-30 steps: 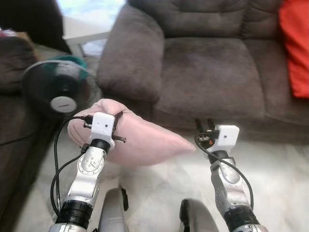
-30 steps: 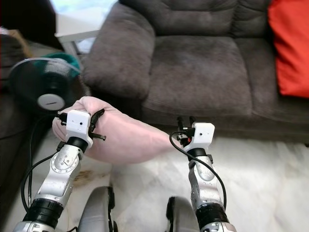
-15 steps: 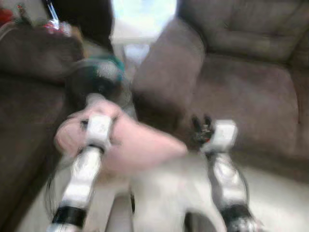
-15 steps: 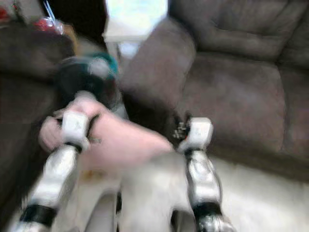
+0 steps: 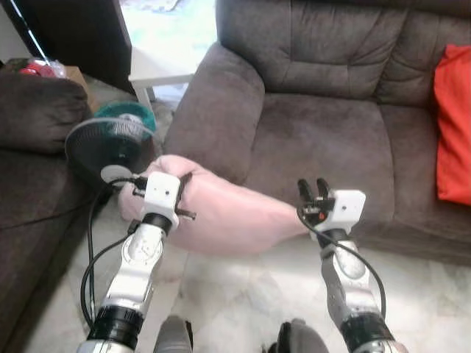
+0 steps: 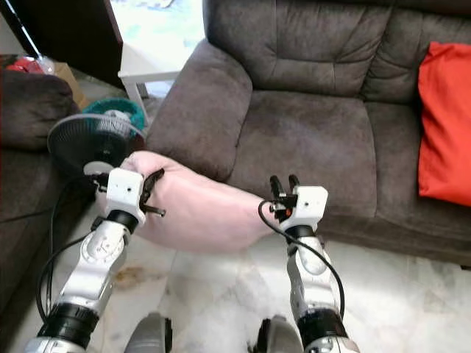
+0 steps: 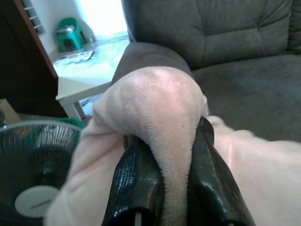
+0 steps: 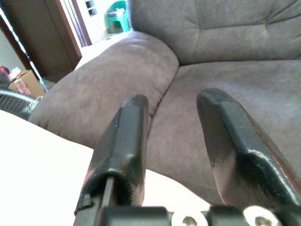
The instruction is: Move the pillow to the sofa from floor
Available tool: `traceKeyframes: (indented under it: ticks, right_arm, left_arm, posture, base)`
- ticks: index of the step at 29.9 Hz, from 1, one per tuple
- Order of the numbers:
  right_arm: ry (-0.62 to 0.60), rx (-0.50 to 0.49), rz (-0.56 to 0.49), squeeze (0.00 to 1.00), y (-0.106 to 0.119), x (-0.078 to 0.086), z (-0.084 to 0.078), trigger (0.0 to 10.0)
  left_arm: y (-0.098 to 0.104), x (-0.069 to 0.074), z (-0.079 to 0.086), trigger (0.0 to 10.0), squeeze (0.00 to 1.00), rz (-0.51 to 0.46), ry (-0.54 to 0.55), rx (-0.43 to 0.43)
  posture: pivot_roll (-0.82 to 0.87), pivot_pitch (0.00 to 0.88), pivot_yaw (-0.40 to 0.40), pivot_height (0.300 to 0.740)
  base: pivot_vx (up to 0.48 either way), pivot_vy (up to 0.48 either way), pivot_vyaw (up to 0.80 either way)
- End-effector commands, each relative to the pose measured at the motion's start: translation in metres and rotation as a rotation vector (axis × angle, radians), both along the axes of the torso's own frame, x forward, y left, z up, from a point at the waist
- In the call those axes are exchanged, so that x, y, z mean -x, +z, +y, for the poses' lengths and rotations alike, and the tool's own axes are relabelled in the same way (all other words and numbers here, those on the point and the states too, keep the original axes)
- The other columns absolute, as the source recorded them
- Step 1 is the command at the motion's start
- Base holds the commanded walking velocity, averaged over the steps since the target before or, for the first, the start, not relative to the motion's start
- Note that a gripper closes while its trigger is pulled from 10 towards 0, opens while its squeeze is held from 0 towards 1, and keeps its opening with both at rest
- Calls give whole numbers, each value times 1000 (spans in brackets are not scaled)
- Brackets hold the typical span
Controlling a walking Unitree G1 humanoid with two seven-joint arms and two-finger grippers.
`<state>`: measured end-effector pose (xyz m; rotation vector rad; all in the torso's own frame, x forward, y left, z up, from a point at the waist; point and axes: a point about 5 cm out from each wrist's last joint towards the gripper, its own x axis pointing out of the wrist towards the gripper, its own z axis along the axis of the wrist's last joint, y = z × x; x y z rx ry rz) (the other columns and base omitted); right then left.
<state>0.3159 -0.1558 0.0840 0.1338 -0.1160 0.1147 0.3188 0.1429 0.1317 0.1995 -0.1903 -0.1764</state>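
Note:
A soft pink pillow (image 5: 221, 217) hangs in the air in front of the grey sofa (image 5: 324, 140), above seat height and next to the sofa's arm. My left gripper (image 5: 182, 184) is shut on a fold of the pillow (image 7: 160, 113) at its left end; the black fingers (image 7: 136, 183) pinch the plush between them. My right gripper (image 5: 313, 187) stands open just past the pillow's right tip, its fingers (image 8: 127, 141) pointing at the sofa seat with nothing between them.
An orange-red cushion (image 5: 452, 121) leans at the right end of the sofa. A black floor fan (image 5: 103, 151) stands left of the pillow, its cable trailing off to the left. Another dark sofa (image 5: 33, 147) sits at far left, a white side table (image 5: 165, 70) behind.
The camera has swung and tilted up, showing more of the sofa back. The pillow stays pinched in my left gripper; my right gripper remains open.

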Motion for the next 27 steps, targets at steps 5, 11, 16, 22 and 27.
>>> traceKeyframes:
  ticks: [5,11,16,22,27]
  right_arm:
    - [-13,-10,-4,0,1,-1,-1,10000]
    - [-13,-6,2,0,0,-1,-2,10000]
    - [-17,-3,3,0,1,-2,-4,10000]
    - [-4,42,50,0,-4,-3,-9,10000]
    - [29,82,89,0,-7,-4,-11,10000]
  left_arm:
    - [29,-2,-2,10000,0,-131,-12,3]
    - [29,-3,-2,10000,0,-129,-15,5]
    - [29,-3,-3,10000,0,-124,-23,6]
    - [27,-2,-4,10000,0,-114,-32,4]
    - [26,-2,-5,10000,0,-111,-38,2]
  posture:
    - [172,89,-7,740]
    - [170,81,-6,740]
    - [168,78,-5,740]
    - [163,68,-6,740]
    - [162,70,-9,740]
  base:
    - [0,0,0]
    - [0,0,0]
    - [0,0,0]
    - [0,0,0]
    - [0,0,0]
